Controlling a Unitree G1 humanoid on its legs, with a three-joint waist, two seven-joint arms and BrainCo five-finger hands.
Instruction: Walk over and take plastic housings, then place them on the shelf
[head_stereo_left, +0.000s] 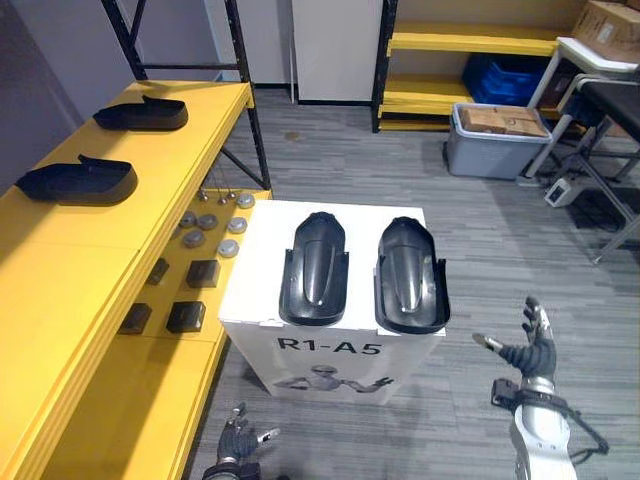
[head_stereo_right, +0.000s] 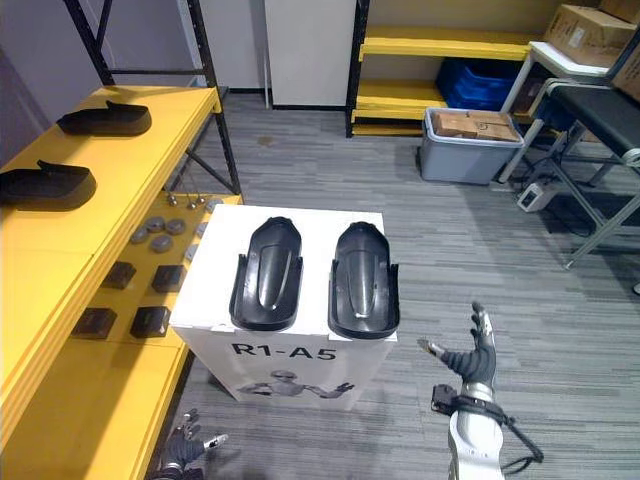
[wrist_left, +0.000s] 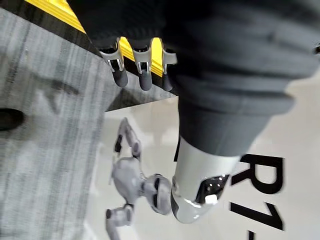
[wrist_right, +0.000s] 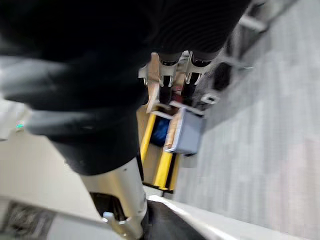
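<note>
Yellow shelf (head_stereo_left: 60, 290) is running along the left, carrying near shelf housing (head_stereo_left: 78, 182) and far shelf housing (head_stereo_left: 142, 113), both laid flat in a line. Bare room in front of them, probably the drop spot for the rest. Lower tier is holding grey discs (head_stereo_left: 207, 222) and black blocks (head_stereo_left: 186, 316); stored parts by the look, not task items.

Left hand (head_stereo_left: 238, 440) is hanging low by the front of white box (head_stereo_left: 330, 350), fingers loose and apart, gripping nothing. Reads as idling.

White box is serving as the pick-up stand mid-floor. Left housing (head_stereo_left: 315, 268) and right housing (head_stereo_left: 410, 275) are lying side by side on its top, rounded ends pointing away from the robot, close together with a thin gap between. Laid out like that, one is sitting ready for each hand.

Right hand (head_stereo_left: 525, 345) is hovering right of the box, well apart from the right housing, fingers spread wide and empty, likely readying a reach.

Grey bin (head_stereo_left: 480, 150) is sitting behind at the right, unrelated.

Judgement: pick not yet begun, and the robot needs to close in first.
</note>
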